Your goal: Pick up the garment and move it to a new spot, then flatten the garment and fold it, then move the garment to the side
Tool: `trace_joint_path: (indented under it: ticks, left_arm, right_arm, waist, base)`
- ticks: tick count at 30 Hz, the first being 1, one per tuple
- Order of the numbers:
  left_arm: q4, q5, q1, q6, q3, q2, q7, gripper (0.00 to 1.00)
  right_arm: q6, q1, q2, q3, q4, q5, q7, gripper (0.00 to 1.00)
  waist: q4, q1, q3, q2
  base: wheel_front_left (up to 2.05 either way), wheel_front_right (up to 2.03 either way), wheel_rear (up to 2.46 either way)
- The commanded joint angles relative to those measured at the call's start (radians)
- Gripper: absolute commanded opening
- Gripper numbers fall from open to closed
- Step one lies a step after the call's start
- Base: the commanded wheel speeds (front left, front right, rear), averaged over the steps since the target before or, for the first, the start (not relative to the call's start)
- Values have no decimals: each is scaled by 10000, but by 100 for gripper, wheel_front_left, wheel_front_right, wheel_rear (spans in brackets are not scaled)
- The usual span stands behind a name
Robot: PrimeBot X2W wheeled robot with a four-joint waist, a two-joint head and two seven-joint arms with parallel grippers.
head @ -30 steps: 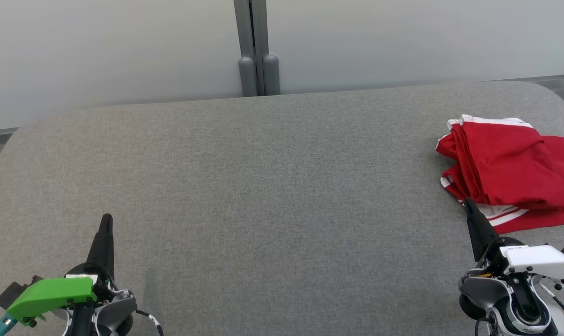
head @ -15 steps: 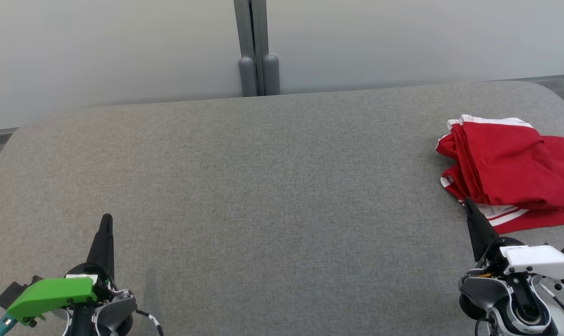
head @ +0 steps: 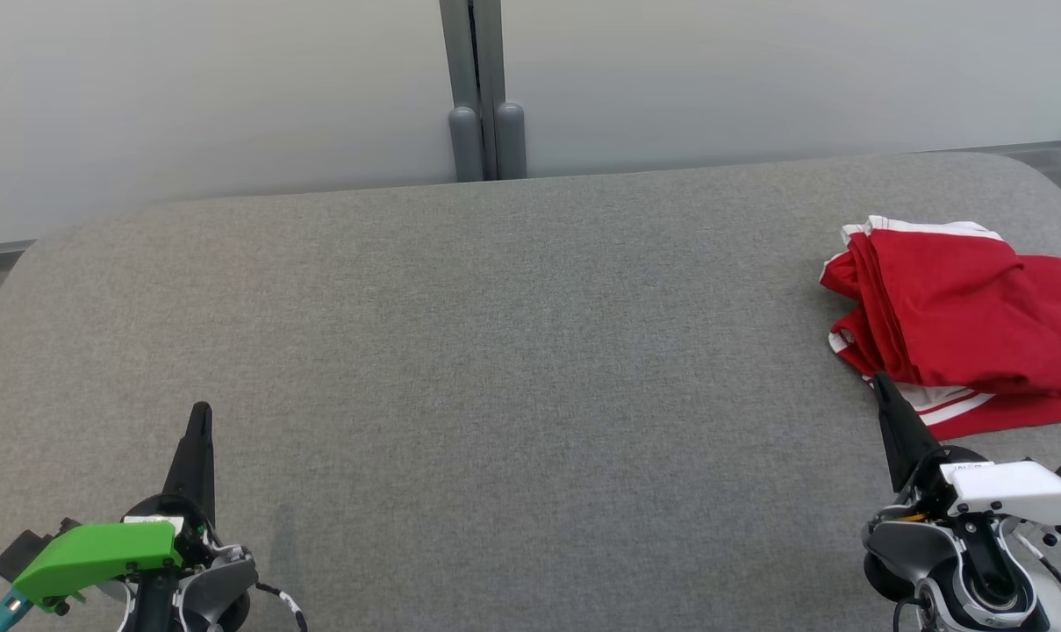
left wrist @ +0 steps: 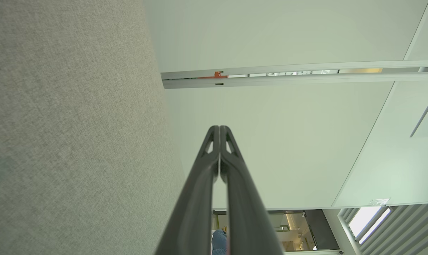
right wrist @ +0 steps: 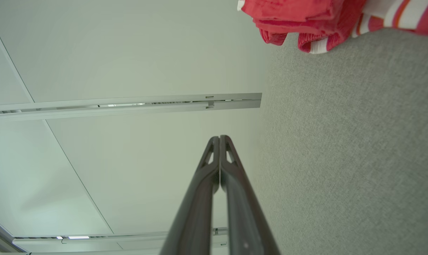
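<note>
So the red garment (head: 960, 325) with the white stripes sat way over at the right edge of the grey worktop (head: 512, 351). It lay in a few stacked layers, kinda folded but rumpled, with a striped hem poking out on the near side. Definitely not flat.

The left end effector (head: 200, 414) was parked at the lower left, well apart from the cloth, fingers pressed together with nothing between them. The right end effector (head: 883, 384) was at the lower right, also closed up and empty, its tip just beside the garment's near hem. I couldn't tell from the head view if it touched, though the right wrist view made it look clear of the cloth.

My read: either nothing had begun, or the whole job was finished and the bundle was already put aside. The layered look leans me toward finished, just with a sloppy fold. If it was the start, then the pick-up, flattening, folding and side move were all left to do.
</note>
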Motion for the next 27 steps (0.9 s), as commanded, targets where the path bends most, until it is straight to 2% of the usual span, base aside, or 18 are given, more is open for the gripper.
trace_joint_path:
  ticks: [1, 27]
  left_arm:
    - [-15, -6, -106, -52, 19, 17, 32, 0]
    - [-16, -7, -106, -52, 18, 17, 31, 0]
  right_arm:
    - [2, 78, -14, -14, -52, 69, 26, 0]
    - [4, 77, -14, -13, -52, 70, 25, 0]
  waist:
    - [0, 0, 0, 0]
    - [0, 0, 0, 0]
  base:
    - [0, 0, 0]
    - [0, 0, 0]
